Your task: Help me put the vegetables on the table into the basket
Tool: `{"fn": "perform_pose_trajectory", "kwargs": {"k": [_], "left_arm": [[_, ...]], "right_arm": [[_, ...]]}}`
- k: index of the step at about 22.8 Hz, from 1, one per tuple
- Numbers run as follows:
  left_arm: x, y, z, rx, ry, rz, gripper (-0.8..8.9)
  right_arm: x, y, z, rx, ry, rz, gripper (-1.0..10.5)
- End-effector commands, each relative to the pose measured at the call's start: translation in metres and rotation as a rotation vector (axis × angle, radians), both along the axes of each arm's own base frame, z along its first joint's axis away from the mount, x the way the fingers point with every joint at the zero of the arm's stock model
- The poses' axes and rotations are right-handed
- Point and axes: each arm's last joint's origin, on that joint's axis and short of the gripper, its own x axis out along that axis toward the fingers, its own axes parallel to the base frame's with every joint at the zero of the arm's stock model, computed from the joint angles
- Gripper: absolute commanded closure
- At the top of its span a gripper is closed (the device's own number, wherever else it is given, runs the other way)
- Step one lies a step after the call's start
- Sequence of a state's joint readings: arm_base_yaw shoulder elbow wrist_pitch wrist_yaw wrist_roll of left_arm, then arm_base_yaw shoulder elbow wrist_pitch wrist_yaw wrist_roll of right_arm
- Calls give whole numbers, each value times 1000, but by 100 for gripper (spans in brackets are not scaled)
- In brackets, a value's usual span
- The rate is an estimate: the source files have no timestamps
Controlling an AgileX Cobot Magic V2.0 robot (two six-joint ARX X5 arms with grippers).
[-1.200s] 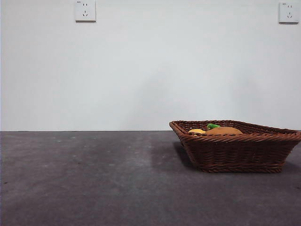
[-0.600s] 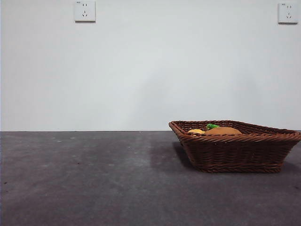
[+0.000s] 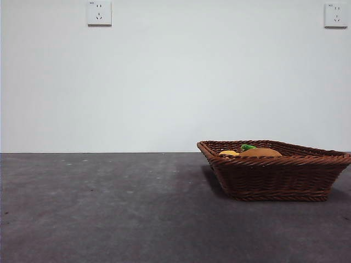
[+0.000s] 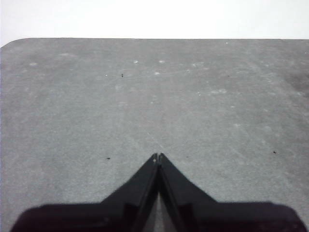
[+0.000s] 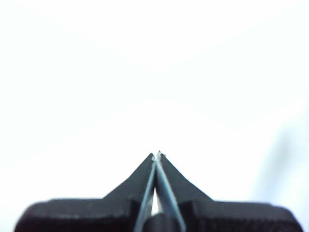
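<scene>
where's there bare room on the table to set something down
The table is bare from its left edge across to the basket, and along the front of the basket. The basket is the crowded spot: potato, yellow piece and a green stem show over its rim.

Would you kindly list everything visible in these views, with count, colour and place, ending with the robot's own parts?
Basket: one, brown wicker, on the table at the right of the front view.
Potato: one, tan-brown, in the basket, top showing over the rim.
Yellow piece: one, yellow, in the basket beside the potato.
Green stem end: one, bright green, just behind the potato; the rest is hidden.
Table: one, dark grey.
Wall sockets: two, white, high on the wall.
Left end effector: black, shut, above bare table.
Right end effector: black, shut, against a white background.
</scene>
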State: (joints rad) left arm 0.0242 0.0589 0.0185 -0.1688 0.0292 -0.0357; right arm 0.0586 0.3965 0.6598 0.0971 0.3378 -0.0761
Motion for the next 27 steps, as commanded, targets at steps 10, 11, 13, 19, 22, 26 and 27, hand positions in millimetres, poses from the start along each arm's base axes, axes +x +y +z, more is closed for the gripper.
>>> {"fn": "perform_pose_trajectory", "kwargs": {"k": [10, 11, 13, 19, 22, 26, 27], "left_arm": [[0, 0, -3, -6, 7, 2, 814], [0, 0, -3, -6, 8, -1, 814], [0, 0, -3, -6, 8, 0, 814], [0, 0, -3, -6, 8, 0, 814], [0, 0, -3, -6, 8, 0, 815], [0, 0, -3, -6, 7, 0, 814], [0, 0, -3, -6, 8, 0, 814]], "right_arm": [[-3, -3, -150, 96, 213, -40, 947], [-1, -2, -155, 99, 229, -8, 947], [3, 0, -165, 82, 259, 80, 947], [7, 1, -180, 47, 313, 162, 947], [9, 2, -189, 47, 342, 195, 947], [10, 5, -202, 39, 424, 279, 947], [10, 5, -204, 41, 447, 289, 947]]}}
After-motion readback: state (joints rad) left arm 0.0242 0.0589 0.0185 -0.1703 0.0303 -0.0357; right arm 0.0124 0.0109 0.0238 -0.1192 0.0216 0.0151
